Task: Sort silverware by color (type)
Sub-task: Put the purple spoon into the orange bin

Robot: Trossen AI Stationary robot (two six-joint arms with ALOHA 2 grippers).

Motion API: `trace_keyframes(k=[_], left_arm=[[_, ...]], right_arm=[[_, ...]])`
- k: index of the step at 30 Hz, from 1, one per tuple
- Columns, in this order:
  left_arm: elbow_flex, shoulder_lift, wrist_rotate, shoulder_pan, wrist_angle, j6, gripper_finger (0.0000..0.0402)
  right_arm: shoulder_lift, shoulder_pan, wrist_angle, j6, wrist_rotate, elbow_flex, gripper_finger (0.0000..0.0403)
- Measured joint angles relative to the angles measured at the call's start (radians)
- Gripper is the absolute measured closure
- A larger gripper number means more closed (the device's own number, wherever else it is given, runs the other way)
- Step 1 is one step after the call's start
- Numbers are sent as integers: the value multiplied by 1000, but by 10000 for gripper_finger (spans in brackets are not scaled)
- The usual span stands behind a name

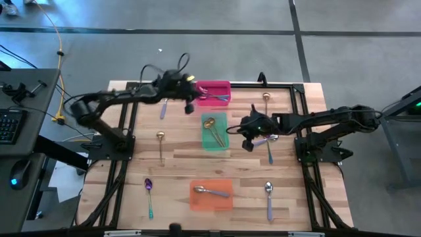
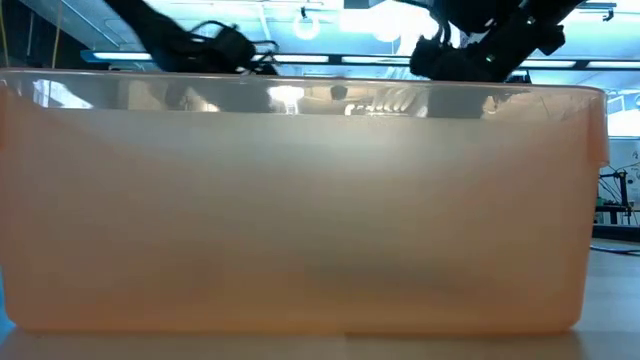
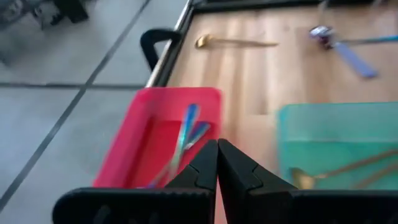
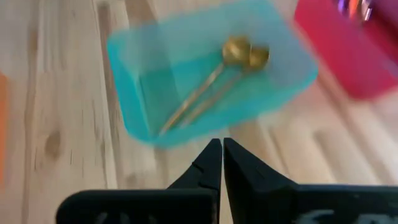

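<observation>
My left gripper (image 1: 191, 105) (image 3: 217, 167) is shut and empty at the pink bin's (image 1: 214, 93) (image 3: 158, 134) near left corner. Iridescent utensils (image 3: 186, 132) lie in that bin. My right gripper (image 1: 248, 143) (image 4: 222, 163) is shut and empty just right of the green bin (image 1: 214, 131) (image 4: 205, 74), which holds two gold spoons (image 4: 219, 73). The orange bin (image 1: 212, 195) holds a silver spoon (image 1: 212, 191). Loose on the table lie gold spoons (image 1: 160, 143) (image 1: 266, 100), a purple spoon with a teal handle (image 1: 149, 196), and lavender-handled spoons (image 1: 163, 109) (image 1: 269, 149) (image 1: 268, 199).
A black frame (image 1: 299, 105) borders the wooden table (image 1: 177, 164). In the low view the orange bin's wall (image 2: 300, 210) fills nearly everything, with both arms showing above it. A desk with a keyboard (image 1: 10, 125) stands beyond the table's left edge.
</observation>
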Motion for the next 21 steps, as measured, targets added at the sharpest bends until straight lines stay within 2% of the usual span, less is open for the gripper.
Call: trace_keyframes(k=[4,10,16,21], left_arm=[[-207,-135,0,-42,179,-92,401],[-436,-278,-3,-112,402,-229,401],[-568,-332,-12,-188,531,-269,401],[-614,-332,-39,-233,567,-268,401]], right_arm=[[0,13,-139,35,-4,0,376],[0,10,-346,53,-4,0,297],[34,-13,-496,20,-4,0,234],[120,-16,-502,-94,-4,0,223]])
